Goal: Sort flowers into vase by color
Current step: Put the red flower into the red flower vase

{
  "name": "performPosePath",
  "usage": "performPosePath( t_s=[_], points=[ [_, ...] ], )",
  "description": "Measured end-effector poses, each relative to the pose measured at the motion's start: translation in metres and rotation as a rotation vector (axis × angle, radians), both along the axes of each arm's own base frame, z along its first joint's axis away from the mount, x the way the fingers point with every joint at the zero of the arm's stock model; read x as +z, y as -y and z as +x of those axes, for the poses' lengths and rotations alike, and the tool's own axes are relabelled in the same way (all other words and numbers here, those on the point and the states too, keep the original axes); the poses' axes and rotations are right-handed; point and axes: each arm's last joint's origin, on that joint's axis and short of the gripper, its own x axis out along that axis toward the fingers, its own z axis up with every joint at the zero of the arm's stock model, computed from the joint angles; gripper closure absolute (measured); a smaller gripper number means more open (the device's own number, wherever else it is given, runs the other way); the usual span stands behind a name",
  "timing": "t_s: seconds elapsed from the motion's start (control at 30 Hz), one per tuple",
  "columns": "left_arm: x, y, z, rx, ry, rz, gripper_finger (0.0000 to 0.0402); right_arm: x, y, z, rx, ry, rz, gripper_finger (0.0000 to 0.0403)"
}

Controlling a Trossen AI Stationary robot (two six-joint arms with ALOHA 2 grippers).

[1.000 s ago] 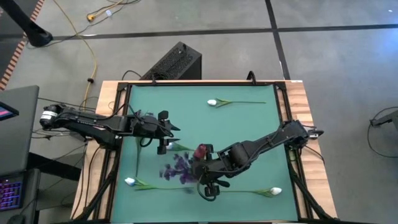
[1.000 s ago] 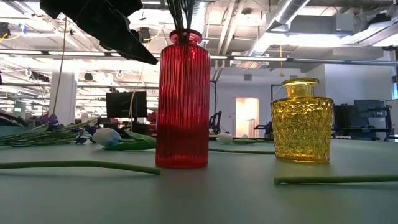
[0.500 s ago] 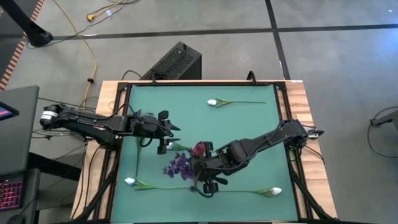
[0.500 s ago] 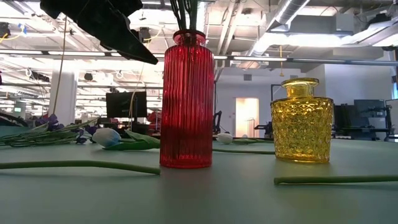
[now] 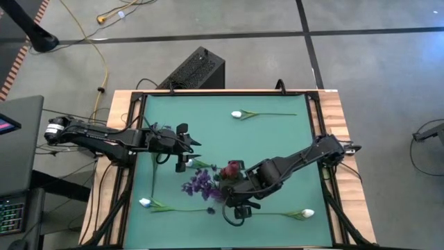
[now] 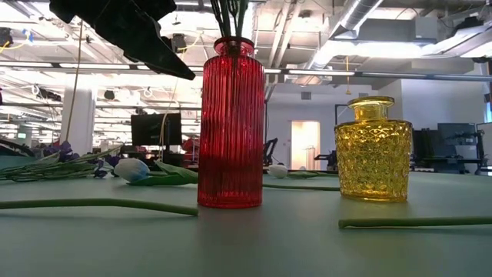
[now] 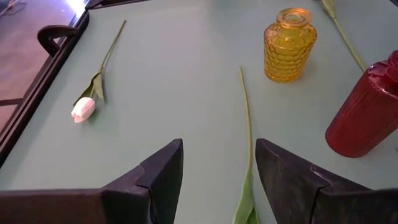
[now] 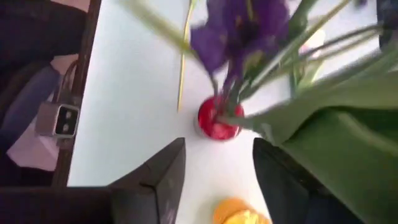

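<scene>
At least four white tulips (image 5: 236, 114) lie loose on the table (image 5: 277, 146) while purple flowers (image 5: 201, 184) already stand in the red vase (image 6: 231, 123). My right gripper (image 8: 214, 163) hangs above it, fingers spread and empty; my left gripper (image 7: 217, 165) waits wide. These stems look light, thin and springy, so I'd pinch mid-stem.

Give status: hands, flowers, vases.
Left hand open, parked at table's left side. Right hand open above red vase. Purple flowers stemmed in red vase. Yellow vase empty; at least four white tulips on mat.
</scene>
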Motion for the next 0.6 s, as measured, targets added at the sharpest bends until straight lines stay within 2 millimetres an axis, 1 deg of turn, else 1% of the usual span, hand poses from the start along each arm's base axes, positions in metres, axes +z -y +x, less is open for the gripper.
performPosePath(
  t_s=[0.1, 0.23, 0.33, 0.53, 0.6],
  points=[
    [0.0, 0.0, 0.0, 0.0, 0.0, 0.0, 0.0212, 0.004, 0.002, -0.004, -0.043, -0.025, 0.011, 0.0171],
    [0.0, 0.0, 0.0, 0.0, 0.0, 0.001, 0.0212, 0.007, 0.005, -0.008, -0.092, -0.059, 0.027, 0.0169],
    [0.0, 0.0, 0.0, 0.0, 0.0, 0.001, 0.0212, 0.009, 0.005, -0.011, -0.09, -0.097, 0.064, 0.0169],
    [0.0, 0.0, 0.0, 0.0, 0.0, 0.001, 0.0212, 0.013, 0.003, -0.013, -0.014, -0.179, 0.243, 0.0168],
    [0.0, 0.0, 0.0, 0.0, 0.0, 0.001, 0.0212, 0.012, 0.006, -0.012, -0.031, -0.217, 0.298, 0.0168]
  ],
)
